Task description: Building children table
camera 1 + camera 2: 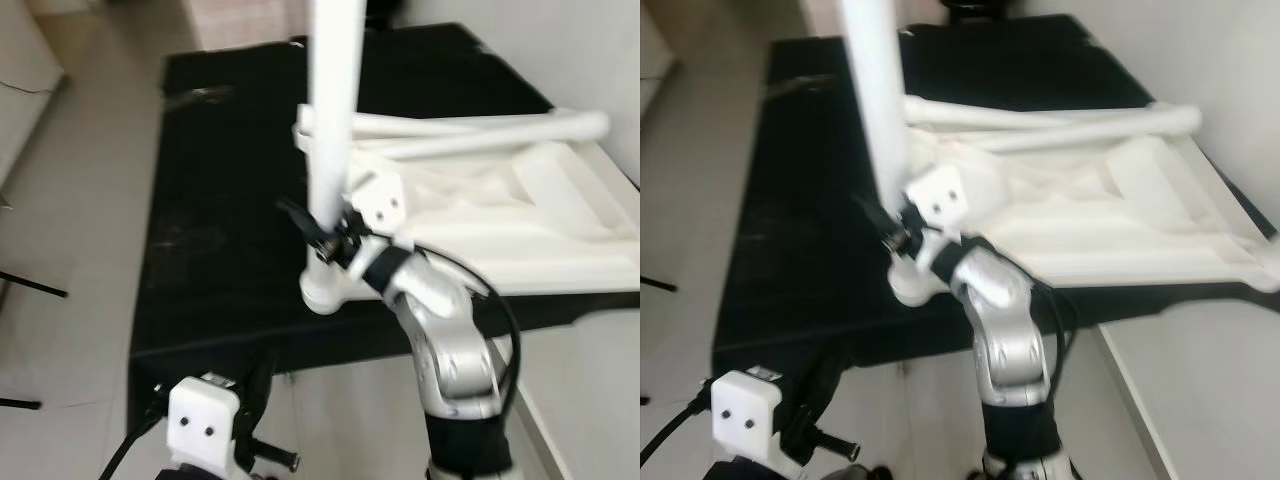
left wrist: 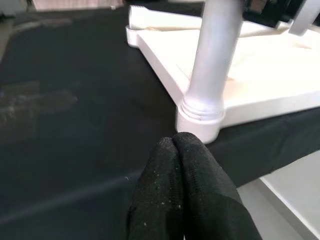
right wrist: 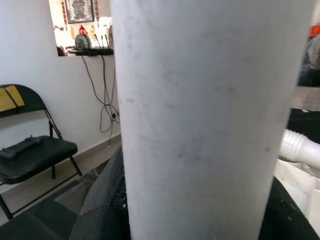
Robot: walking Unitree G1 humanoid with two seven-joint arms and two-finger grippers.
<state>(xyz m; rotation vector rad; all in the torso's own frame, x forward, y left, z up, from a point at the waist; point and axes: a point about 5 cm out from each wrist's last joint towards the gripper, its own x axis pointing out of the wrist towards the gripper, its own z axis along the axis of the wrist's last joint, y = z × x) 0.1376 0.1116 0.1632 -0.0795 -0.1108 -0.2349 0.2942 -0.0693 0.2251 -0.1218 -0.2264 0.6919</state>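
Black mat point(image 1: 220, 200) under upturned white tabletop point(image 1: 520, 220)

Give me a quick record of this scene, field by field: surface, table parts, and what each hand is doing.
Surface: black cloth-covered platform
Tabletop: white plastic children's tabletop, lying upside down on the platform
Upright leg: white plastic tube leg, standing in the near corner socket
Loose legs: two more white tube legs lying across the tabletop
Right hand: shut on the upright leg, low down near the socket
Left hand: fingers together, holding nothing, low by the platform's near edge
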